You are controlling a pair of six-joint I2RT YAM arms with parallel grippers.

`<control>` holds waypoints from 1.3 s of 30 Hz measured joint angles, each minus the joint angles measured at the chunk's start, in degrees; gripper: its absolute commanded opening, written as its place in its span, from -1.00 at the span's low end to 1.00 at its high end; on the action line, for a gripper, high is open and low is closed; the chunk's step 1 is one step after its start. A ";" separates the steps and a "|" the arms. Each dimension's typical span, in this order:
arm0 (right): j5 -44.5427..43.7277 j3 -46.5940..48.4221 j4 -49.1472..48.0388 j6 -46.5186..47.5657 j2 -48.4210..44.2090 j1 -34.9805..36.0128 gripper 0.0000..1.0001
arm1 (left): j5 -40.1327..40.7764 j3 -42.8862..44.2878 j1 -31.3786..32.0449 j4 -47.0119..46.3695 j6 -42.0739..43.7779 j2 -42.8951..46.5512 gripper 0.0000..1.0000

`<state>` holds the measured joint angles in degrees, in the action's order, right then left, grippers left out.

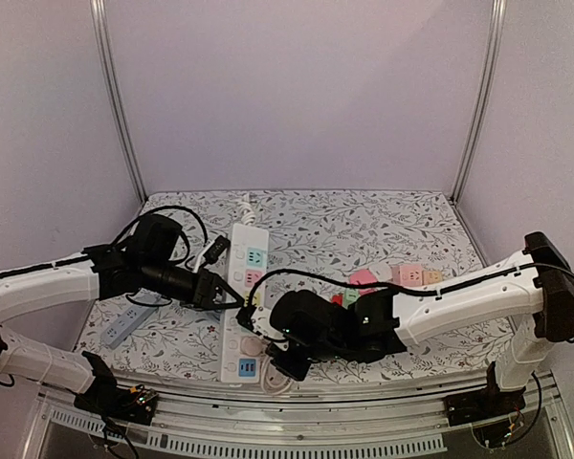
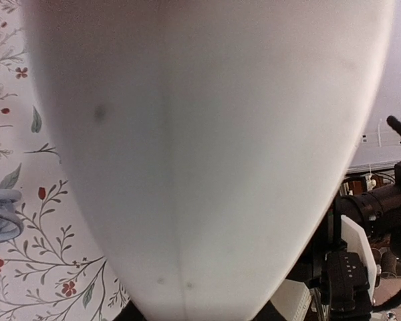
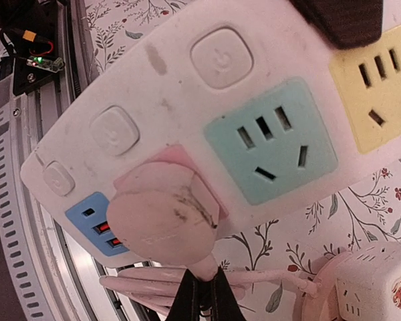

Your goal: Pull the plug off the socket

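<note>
Right gripper [image 3: 202, 294], closed, meets the pink plug [image 3: 164, 214] seated in the power strip [image 3: 160, 87].

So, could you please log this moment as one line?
pink plug: seated in socket | right hand: shut, at plug's cord end | left hand: at power strip

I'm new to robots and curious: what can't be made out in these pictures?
Left wrist view: a blurred white surface fills the middle of the frame, hiding the fingers of the left gripper.
Right wrist view: the right gripper overlaps the pink plug; whether it grips is unclear.
Same view: edges crop the power strip.
</note>
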<state>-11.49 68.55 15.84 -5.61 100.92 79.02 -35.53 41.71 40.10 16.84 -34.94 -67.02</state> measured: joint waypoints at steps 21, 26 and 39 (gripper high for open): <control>-2.93 -0.07 -1.60 0.31 -0.35 0.26 -1.00 | 6.91 2.56 0.63 4.90 0.85 1.51 -1.00; -2.54 -0.04 -0.22 0.04 -1.79 0.04 -1.00 | 7.72 3.82 1.18 5.27 1.33 1.38 -1.00; -2.36 0.59 0.98 -0.22 -1.86 0.07 -1.00 | 7.89 5.40 1.68 6.91 2.38 0.50 -1.00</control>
<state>-13.85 69.14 16.82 -5.82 99.07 79.09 -27.64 47.11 41.78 23.75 -32.56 -66.52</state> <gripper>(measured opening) 0.026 0.300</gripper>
